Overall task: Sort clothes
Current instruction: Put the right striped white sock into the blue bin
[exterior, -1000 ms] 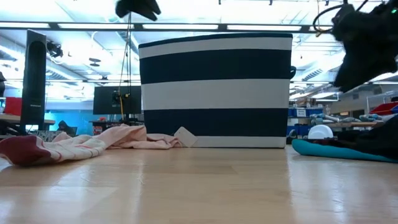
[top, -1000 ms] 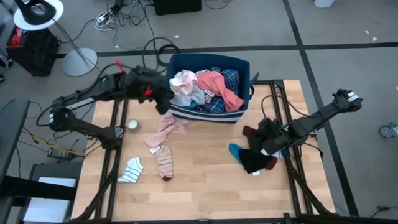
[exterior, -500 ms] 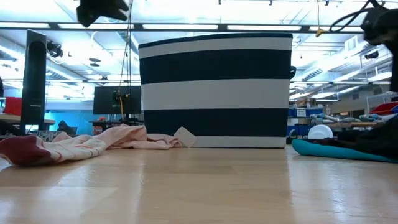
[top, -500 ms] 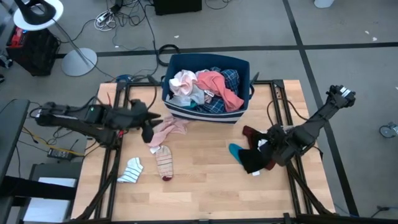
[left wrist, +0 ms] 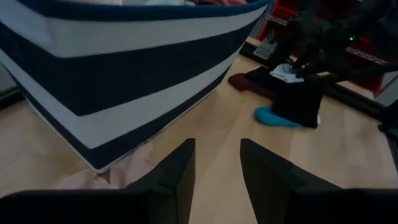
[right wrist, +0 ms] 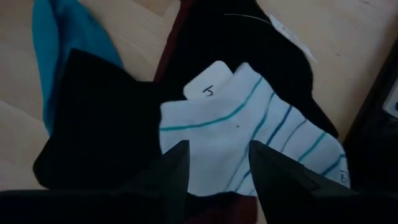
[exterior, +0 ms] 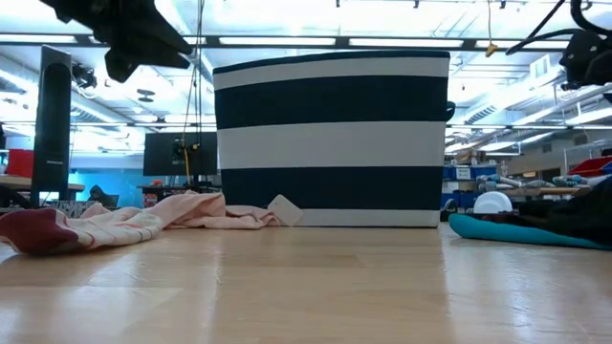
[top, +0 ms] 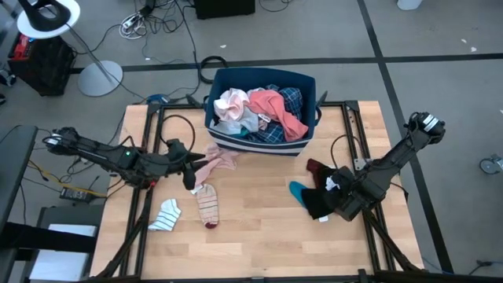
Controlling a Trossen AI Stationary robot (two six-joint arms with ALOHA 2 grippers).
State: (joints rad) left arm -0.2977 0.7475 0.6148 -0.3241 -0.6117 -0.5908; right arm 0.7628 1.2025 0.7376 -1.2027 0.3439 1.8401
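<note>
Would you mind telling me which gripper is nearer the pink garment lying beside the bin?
Left. The left gripper hovers at the pink garment; the right gripper is across the table.

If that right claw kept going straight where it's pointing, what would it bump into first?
Most likely the white striped sock, which lies right ahead of the open right gripper on top of the dark clothes. How far off it is, the pictures don't show.

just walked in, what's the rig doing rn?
Sorting clothes out of the striped bin onto the table. The left gripper is open, low beside the pink garment. The right gripper is open over a white striped sock lying on the dark pile. Neither holds anything.
</note>
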